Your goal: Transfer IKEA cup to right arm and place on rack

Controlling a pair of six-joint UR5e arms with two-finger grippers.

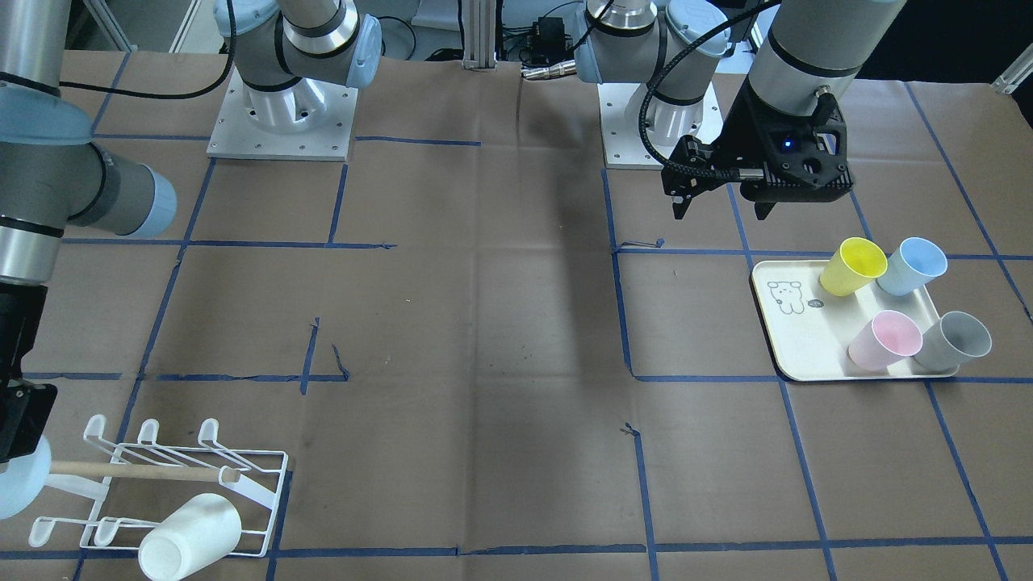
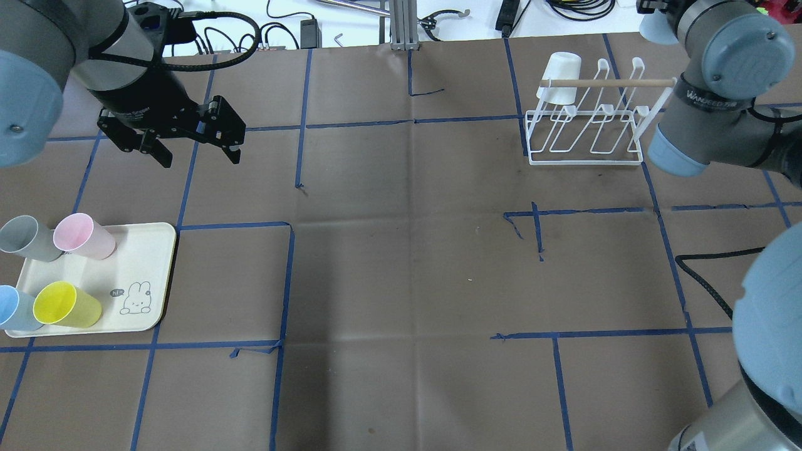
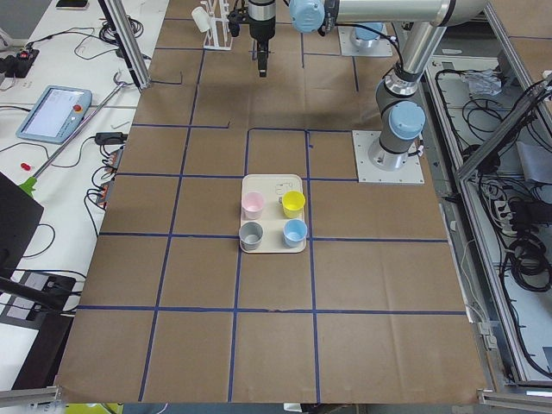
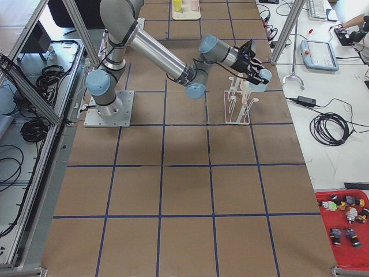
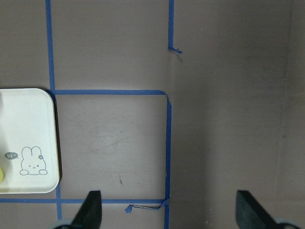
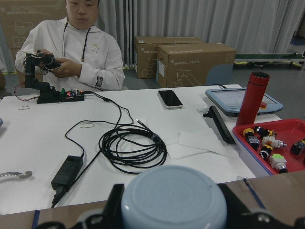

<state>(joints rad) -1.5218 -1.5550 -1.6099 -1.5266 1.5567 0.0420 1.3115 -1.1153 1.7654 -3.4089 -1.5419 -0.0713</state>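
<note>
My right gripper (image 6: 174,215) is shut on a pale blue cup (image 6: 174,195), whose base fills the bottom of the right wrist view. That cup (image 1: 10,484) is held in the air, not yet on the white wire rack (image 1: 277,504). A white cup (image 2: 559,78) sits tilted on the rack (image 2: 583,163). My left gripper (image 2: 200,160) is open and holds nothing, raised over the table beyond the cream tray (image 2: 144,263). On the tray stand a yellow cup (image 1: 851,266), a light blue cup (image 1: 912,266), a pink cup (image 1: 885,340) and a grey cup (image 1: 956,340).
Brown paper with a blue tape grid covers the table. Both arm bases (image 1: 282,121) stand at the robot's edge. Beyond the rack, a white bench holds cables (image 6: 128,148), a red bin (image 6: 276,148) and a seated person (image 6: 71,52).
</note>
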